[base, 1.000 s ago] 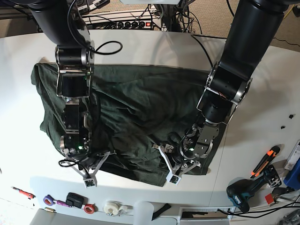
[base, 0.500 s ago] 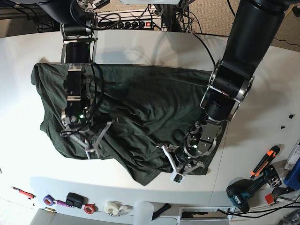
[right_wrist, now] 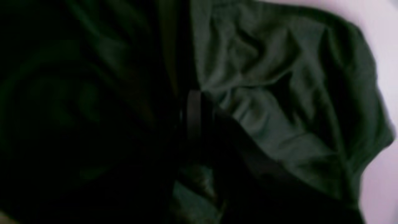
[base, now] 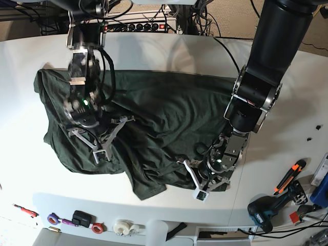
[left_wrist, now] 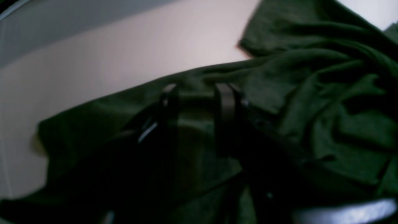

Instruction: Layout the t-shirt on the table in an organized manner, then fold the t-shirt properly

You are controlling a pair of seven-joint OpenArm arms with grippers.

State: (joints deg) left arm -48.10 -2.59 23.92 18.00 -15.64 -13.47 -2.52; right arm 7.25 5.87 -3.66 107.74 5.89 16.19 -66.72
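Observation:
The dark green t-shirt (base: 164, 107) lies rumpled across the white table (base: 169, 51). My right gripper (base: 101, 154) is shut on the t-shirt's near left part, with cloth bunched around it. The right wrist view is dark: a finger (right_wrist: 194, 105) is buried in t-shirt (right_wrist: 279, 77) folds, with table (right_wrist: 385, 31) at the right. My left gripper (base: 201, 188) rests low on the t-shirt's near right hem. In the left wrist view, the left gripper (left_wrist: 197, 99) has its fingers apart over a ridge of t-shirt (left_wrist: 326, 93), with bare table (left_wrist: 124, 46) beyond.
Along the front edge lie tape rolls (base: 123, 226), a small red tool (base: 23, 209), a cordless drill (base: 264, 212) and an orange cutter (base: 289, 177). Cables and a power strip (base: 148, 25) sit behind the table.
My right gripper has moved from the front edge toward the back, dragging the t-shirt's near left hem over itself. My left gripper has slid slightly to the right and its fingers have spread a little.

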